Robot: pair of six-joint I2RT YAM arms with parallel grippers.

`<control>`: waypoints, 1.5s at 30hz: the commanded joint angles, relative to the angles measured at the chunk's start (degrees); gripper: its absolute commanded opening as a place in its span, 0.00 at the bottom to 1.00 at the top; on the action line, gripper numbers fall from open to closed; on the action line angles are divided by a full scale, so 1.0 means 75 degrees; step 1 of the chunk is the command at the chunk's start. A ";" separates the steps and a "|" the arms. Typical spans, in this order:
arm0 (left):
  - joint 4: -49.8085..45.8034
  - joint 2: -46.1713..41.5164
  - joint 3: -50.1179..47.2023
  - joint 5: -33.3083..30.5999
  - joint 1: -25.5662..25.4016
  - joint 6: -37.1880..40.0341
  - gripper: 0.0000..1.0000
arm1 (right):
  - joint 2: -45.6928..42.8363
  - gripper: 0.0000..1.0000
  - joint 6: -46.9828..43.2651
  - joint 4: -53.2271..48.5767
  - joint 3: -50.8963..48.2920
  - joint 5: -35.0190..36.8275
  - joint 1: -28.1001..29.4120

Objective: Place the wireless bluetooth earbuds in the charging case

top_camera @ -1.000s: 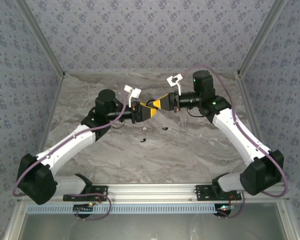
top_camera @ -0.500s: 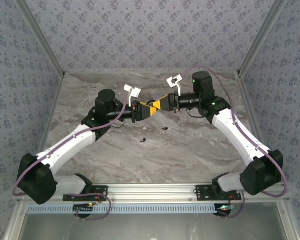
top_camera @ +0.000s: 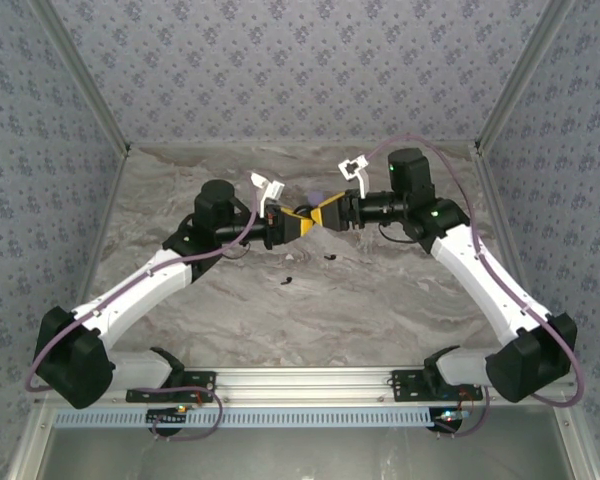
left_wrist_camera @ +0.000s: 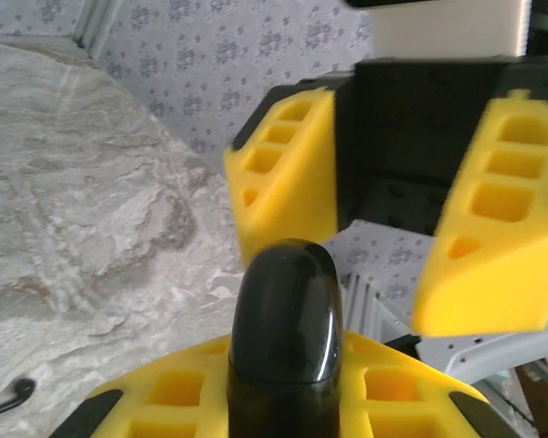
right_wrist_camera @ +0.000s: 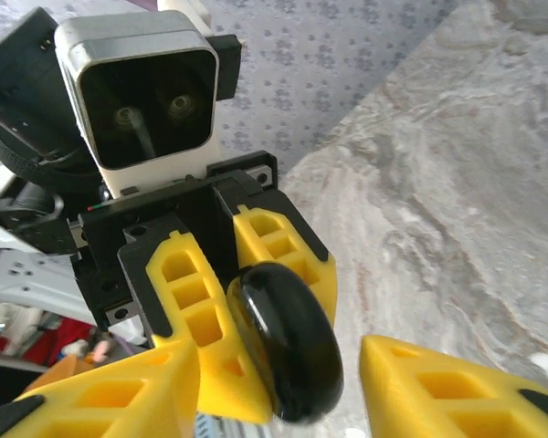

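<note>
Charging case (left_wrist_camera: 283,301): glossy blk, rounded; in left claw (left_wrist_camera: 283,370).

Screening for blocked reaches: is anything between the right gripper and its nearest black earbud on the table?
Nothing visible. The right gripper, jaws open, faces the black case held by the left gripper; the black earbud lies on bare table.

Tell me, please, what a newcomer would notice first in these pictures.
First, the two arms meet tip to tip above the grey marbled table. The left gripper is shut on a glossy black rounded charging case, and the right gripper, its yellow fingers apart, faces it. Two tiny black earbuds lie on the table nearby.
</note>
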 commanded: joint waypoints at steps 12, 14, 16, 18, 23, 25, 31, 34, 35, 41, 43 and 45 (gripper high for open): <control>0.0453 -0.0763 -0.0745 -0.0475 -0.0330 0.4073 0.00 | -0.0627 0.58 -0.1327 -0.2184 0.0525 0.0735 0.0186; 0.0508 -0.0735 -0.0741 -0.0287 -0.0322 0.4068 0.00 | -0.0603 0.58 -0.1477 -0.2361 0.0562 0.0817 0.0315; 0.0581 -0.0696 -0.0739 -0.0096 -0.0326 0.4015 0.00 | -0.0568 0.58 -0.1595 -0.2479 0.0587 0.0894 0.0431; 0.0628 -0.0665 -0.0707 0.0062 -0.0325 0.3958 0.00 | -0.0539 0.59 -0.1658 -0.2524 0.0600 0.0918 0.0508; 0.0672 -0.0565 -0.0612 0.0397 -0.0331 0.3830 0.00 | -0.0399 0.59 -0.1662 -0.2488 0.0630 0.1102 0.0607; 0.0685 -0.0518 -0.0584 0.0517 -0.0351 0.3771 0.00 | -0.0325 0.59 -0.1644 -0.2452 0.0668 0.1129 0.0646; 0.0783 -0.0445 -0.0569 0.0596 -0.0416 0.3542 0.00 | -0.0129 0.60 -0.1635 -0.2436 0.0761 0.1251 0.0716; 0.0849 -0.0435 -0.0556 0.0604 -0.0463 0.3463 0.00 | -0.0093 0.60 -0.1563 -0.2379 0.0739 0.1404 0.0731; 0.0840 -0.0435 -0.0552 0.0605 -0.0473 0.3452 0.00 | -0.0081 0.60 -0.1541 -0.2357 0.0734 0.1475 0.0722; 0.0786 -0.0422 -0.0538 0.0725 -0.0513 0.3424 0.00 | -0.0099 0.60 -0.1236 -0.2308 0.0726 0.2432 0.0635; 0.0799 -0.0422 -0.0551 0.0732 -0.0552 0.3414 0.01 | -0.0102 0.60 -0.1129 -0.2264 0.0727 0.2625 0.0580; 0.0797 -0.0423 -0.0586 0.0734 -0.0572 0.3423 0.01 | -0.0111 0.60 -0.1004 -0.2211 0.0724 0.2835 0.0536</control>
